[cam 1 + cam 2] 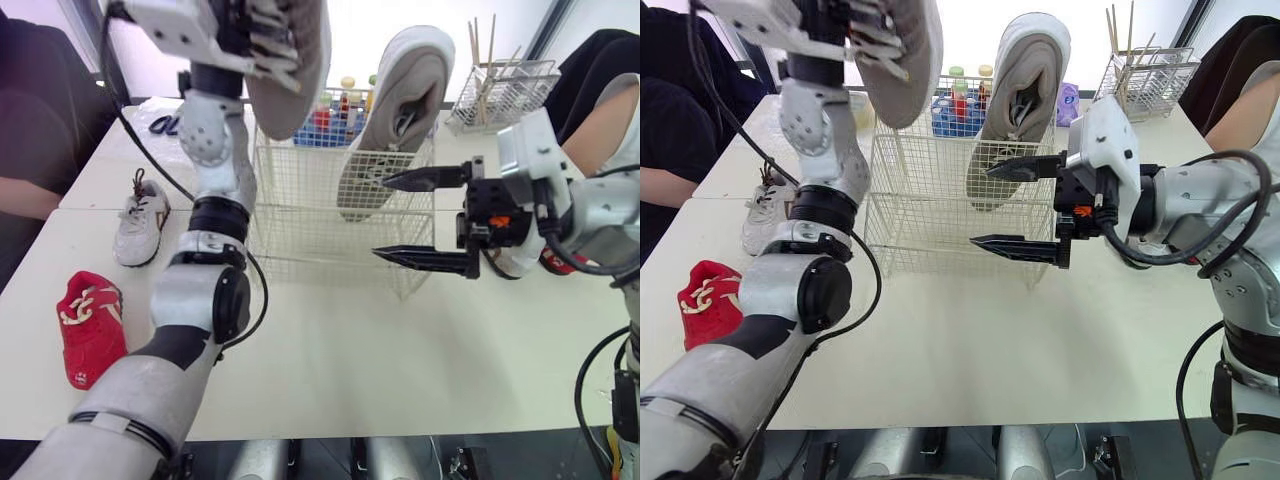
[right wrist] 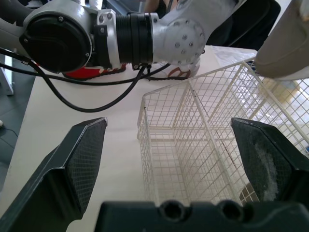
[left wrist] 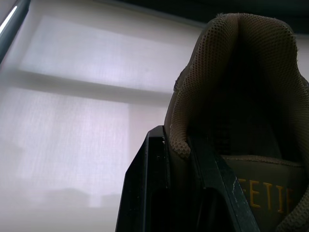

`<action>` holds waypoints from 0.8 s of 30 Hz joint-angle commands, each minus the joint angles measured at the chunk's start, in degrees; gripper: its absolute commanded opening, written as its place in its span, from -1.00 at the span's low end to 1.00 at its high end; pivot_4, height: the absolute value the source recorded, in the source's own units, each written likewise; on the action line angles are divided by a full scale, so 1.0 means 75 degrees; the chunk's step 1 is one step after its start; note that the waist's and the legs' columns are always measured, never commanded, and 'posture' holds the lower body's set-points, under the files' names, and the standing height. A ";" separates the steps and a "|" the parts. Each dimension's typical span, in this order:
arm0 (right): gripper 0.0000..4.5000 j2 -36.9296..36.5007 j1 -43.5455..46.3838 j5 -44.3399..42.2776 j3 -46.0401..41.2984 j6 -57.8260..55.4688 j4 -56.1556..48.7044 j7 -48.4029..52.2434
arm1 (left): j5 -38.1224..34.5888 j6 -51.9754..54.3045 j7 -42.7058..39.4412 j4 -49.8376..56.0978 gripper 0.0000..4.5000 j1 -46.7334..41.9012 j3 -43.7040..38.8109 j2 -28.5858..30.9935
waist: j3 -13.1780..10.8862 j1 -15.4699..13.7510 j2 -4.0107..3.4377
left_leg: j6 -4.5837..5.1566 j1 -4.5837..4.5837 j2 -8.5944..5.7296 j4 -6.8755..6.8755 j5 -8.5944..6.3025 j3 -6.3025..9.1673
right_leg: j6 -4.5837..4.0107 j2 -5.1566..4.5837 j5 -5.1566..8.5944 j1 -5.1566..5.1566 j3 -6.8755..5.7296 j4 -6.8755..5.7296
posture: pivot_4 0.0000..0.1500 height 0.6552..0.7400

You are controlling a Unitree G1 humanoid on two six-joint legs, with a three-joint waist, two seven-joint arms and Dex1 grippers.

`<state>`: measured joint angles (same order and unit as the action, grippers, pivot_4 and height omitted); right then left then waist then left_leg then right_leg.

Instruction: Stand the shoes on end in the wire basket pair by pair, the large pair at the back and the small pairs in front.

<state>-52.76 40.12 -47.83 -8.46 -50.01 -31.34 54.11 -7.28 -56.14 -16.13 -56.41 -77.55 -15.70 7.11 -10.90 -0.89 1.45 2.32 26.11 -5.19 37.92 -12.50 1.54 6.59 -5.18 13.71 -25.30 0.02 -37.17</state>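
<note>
the large grey shoe (image 1: pixel 295 70) is raised above the wire basket (image 1: pixel 300 200), and its upper end is cut off by the edge of the head views, as is most of the left gripper (image 3: pixel 177 145). in the left wrist view the jaws are clenched on the shoe's mesh heel collar, one finger inside and one outside; yellow lettering on the tongue is only partly legible. its mate, a second large grey shoe (image 1: pixel 400 110), stands on end in the right side of the basket, opening toward the camera, lower end dimmed behind the mesh. the right gripper (image 1: pixel 382 217) hovers just in front of the basket, jaws released and wide apart. a small white sneaker (image 1: pixel 140 220) and a small red shoe (image 1: pixel 90 325) lie on the tabletop (image 1: pixel 400 350) to the left. another red shoe (image 1: pixel 555 262) is mostly hidden behind the right arm.
</note>
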 commanded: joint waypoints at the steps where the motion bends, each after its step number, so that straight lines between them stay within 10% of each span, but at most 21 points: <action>1: 1.00 -0.0225 -0.0056 -0.0250 -0.0402 -0.0023 -0.0198 -0.0095 | 0.0461 -0.0711 0.0494 -0.0072 -0.97 -0.0346 0.0235 0.0018 | 0.0000 -0.0002 0.0000 | -0.0001 0.0000 0.0000 0.0000 0.0000 0.0000 | 0.0000 0.0000 0.0000 0.0000 0.0000 0.0000 | 1.00 1.00; 24: 1.00 -0.0826 -0.0246 -0.0979 -0.0679 -0.0267 -0.0456 -0.0530 | 0.2053 -0.1113 0.3061 -0.1344 -0.97 0.0357 0.1015 -0.0250 | 0.0011 -0.0008 -0.0014 | 0.0040 0.0000 -0.0001 0.0011 -0.0025 -0.0003 | 0.0006 -0.0006 -0.0004 0.0008 -0.0010 -0.0002 | 1.00 1.00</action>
<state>-57.74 36.97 -54.33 -12.04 -52.15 -33.73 50.70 7.60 -64.07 5.09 -67.89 -75.82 -8.60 5.39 -10.82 -0.96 1.34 2.63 26.11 -5.20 38.03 -12.69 1.51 6.64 -5.23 13.68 -25.23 -0.05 -37.18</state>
